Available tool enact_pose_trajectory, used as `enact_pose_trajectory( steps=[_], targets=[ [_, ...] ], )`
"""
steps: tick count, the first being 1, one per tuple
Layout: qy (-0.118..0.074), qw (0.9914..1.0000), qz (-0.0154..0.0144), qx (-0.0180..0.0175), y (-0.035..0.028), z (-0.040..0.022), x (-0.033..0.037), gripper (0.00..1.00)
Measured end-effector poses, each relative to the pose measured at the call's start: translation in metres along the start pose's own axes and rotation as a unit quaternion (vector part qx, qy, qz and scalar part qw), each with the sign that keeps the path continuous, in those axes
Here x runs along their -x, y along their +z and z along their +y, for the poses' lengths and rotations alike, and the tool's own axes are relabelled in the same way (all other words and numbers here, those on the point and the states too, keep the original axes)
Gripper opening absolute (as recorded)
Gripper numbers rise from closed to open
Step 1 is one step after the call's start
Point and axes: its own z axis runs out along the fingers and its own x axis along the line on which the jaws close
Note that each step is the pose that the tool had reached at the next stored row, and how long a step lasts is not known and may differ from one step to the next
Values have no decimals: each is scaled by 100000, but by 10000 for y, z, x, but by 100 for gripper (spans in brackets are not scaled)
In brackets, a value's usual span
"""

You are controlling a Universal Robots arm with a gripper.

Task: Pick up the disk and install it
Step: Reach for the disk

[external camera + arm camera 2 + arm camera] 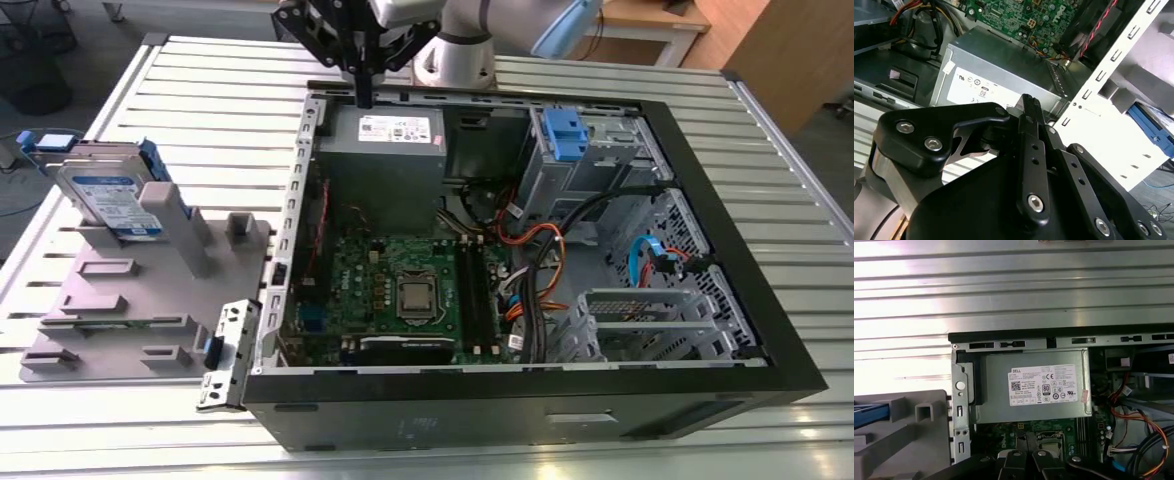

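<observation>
Claw (363,98): top centre of the exterior view, black fingers pressed together and pinching nothing, hanging over the back wall of the open computer case (721,190), just above the grey power-supply box (387,140); in the second wrist view the claw (1029,102) stands in front of that same box (1004,75). Disk (114,195): upper left of the exterior view, standing on edge in a grey holder (120,300) on the slatted metal table (200,80), blue rails uppermost, well apart from the claw, untouched. Drive cage with blue latch (567,135): upper right inside the case. Loose orange, black and blue cables (534,240) lie between cage and motherboard (400,280). Hazards, as judged: shut fingers cannot take the disk; a low path could strike the case wall or the holder's posts; an off-centre grip on the upright disk may tip it out of its slot; the cables could snag a rail near the cage.
</observation>
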Motion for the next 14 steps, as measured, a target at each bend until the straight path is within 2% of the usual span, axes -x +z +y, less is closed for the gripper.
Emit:
enact_pose_trajectory(
  steps=[6,14],
  targets=[
    [4,100000,-2,5,-1,-5,-75,11],
    [2,100000,-1,2,-2,-8,-105,11]
  ],
)
